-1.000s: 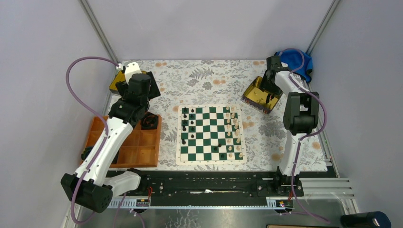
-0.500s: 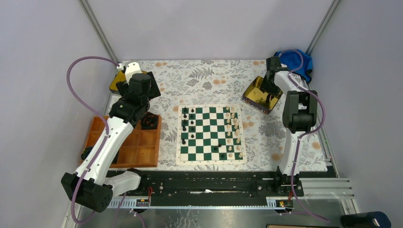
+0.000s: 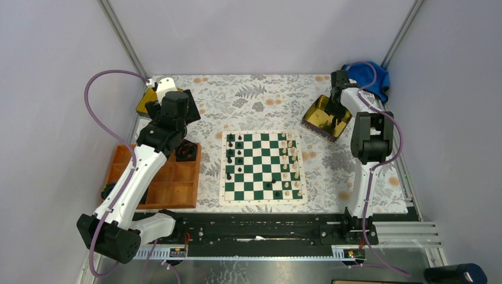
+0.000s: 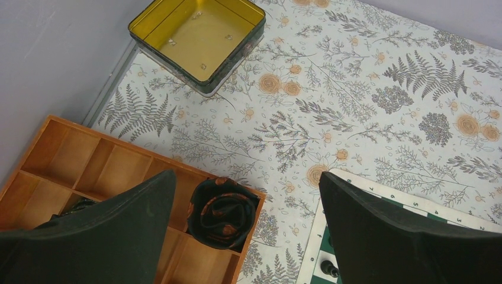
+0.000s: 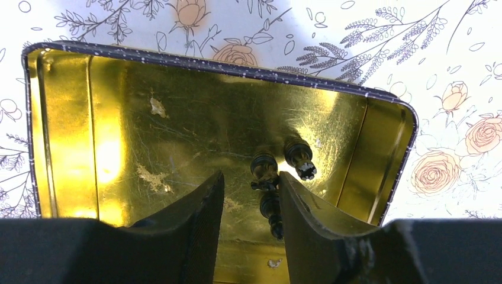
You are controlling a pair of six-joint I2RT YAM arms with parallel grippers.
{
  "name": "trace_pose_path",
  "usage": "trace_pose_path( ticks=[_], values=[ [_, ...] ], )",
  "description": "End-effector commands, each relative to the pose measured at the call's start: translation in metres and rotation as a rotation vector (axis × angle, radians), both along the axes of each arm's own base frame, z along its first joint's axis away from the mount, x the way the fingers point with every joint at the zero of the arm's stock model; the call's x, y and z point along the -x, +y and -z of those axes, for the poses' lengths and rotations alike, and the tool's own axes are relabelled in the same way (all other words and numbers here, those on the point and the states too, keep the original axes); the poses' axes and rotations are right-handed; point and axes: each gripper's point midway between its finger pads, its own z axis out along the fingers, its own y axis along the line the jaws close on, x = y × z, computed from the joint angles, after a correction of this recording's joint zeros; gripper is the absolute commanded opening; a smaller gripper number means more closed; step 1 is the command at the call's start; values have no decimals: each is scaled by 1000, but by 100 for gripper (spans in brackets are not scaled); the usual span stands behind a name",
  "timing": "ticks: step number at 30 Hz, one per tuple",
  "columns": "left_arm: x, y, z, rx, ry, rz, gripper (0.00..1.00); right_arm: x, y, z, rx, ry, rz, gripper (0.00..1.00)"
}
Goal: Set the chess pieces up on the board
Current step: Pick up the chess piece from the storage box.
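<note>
The right gripper (image 5: pixel 251 176) hangs inside the gold tin (image 5: pixel 77 118), jaws partly open around a black chess piece (image 5: pixel 271 208), not yet clamped. The left gripper (image 4: pixel 245 177) gapes wide, holding nothing. More black pieces (image 3: pixel 230 151) stand along the board (image 3: pixel 263 155)'s left side.

- The left arm (image 3: pixel 133 177) stretches away from its base, the left tool (image 4: pixel 247 177) pointing down with fingers spread wide.
- The right arm (image 3: pixel 362 177) stands folded, the right tool (image 5: pixel 250 177) pointing down with fingers a narrow gap apart.

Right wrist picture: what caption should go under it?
Right gripper straddles a black chess piece inside the gold tin.
</note>
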Motion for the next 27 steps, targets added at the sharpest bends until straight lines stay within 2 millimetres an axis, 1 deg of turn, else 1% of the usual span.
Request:
trace_pose_path(
  ticks=[1,6,14,22,27],
  values=[
    [-6,2,-13,-9,-38,-10,99,-16,-3,-14,3,-53,12,45],
    [-6,2,-12,-8,-37,-8,99,-15,-4,-11,8,-43,12,43],
    [-6,1,-11,-5,-36,-5,99,-11,-4,-8,6,-25,8,36],
    [-6,0,-9,-1,-35,-1,99,-5,-5,-4,9,-12,6,21],
    [-5,0,-9,2,-36,0,99,-6,-7,-10,20,-21,5,10]
  ],
)
